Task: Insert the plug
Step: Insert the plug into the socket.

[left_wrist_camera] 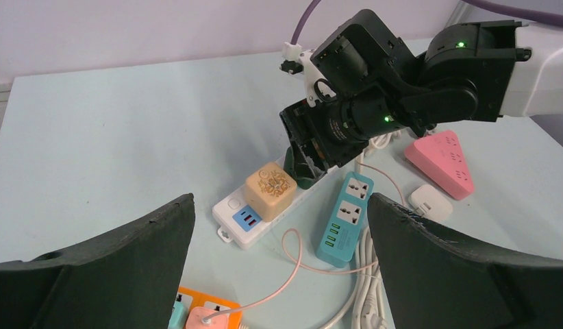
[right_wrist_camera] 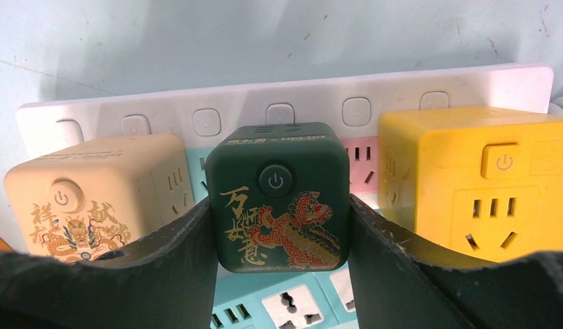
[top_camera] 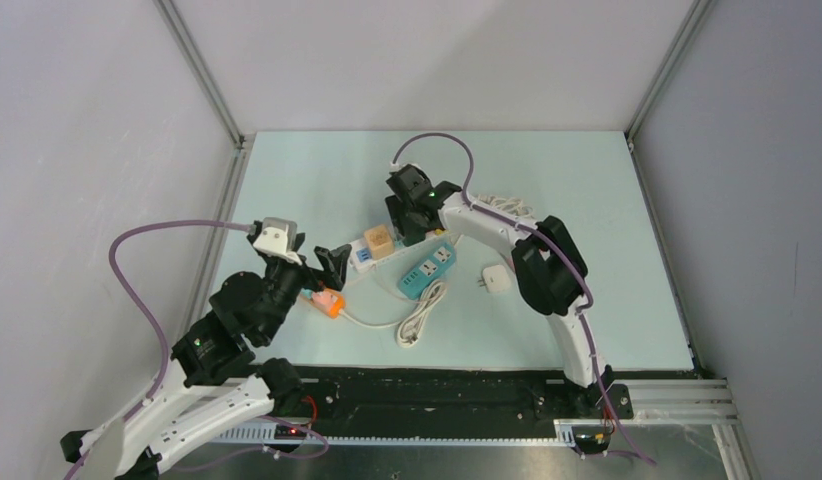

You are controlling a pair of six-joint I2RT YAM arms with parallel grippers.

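A dark green cube plug (right_wrist_camera: 277,195) with a red dragon print stands on the white power strip (right_wrist_camera: 162,106), between a beige cube (right_wrist_camera: 94,199) and a yellow cube (right_wrist_camera: 477,185). My right gripper (right_wrist_camera: 277,229) is shut on the green cube, its fingers pressed against both sides. In the top view the right gripper (top_camera: 412,225) is over the strip (top_camera: 362,252). Whether the plug is fully seated is hidden. My left gripper (top_camera: 327,262) is open and empty, above the table near an orange socket block (left_wrist_camera: 210,310). In the left wrist view the green cube (left_wrist_camera: 307,175) shows partly under the right fingers.
A teal power strip (top_camera: 427,268) lies just in front of the white strip, with a coiled white cable (top_camera: 419,318) beside it. A white adapter (top_camera: 497,279) lies to the right. A pink triangular socket (left_wrist_camera: 443,161) lies behind it. A thin pink cable (left_wrist_camera: 292,250) runs from the orange block.
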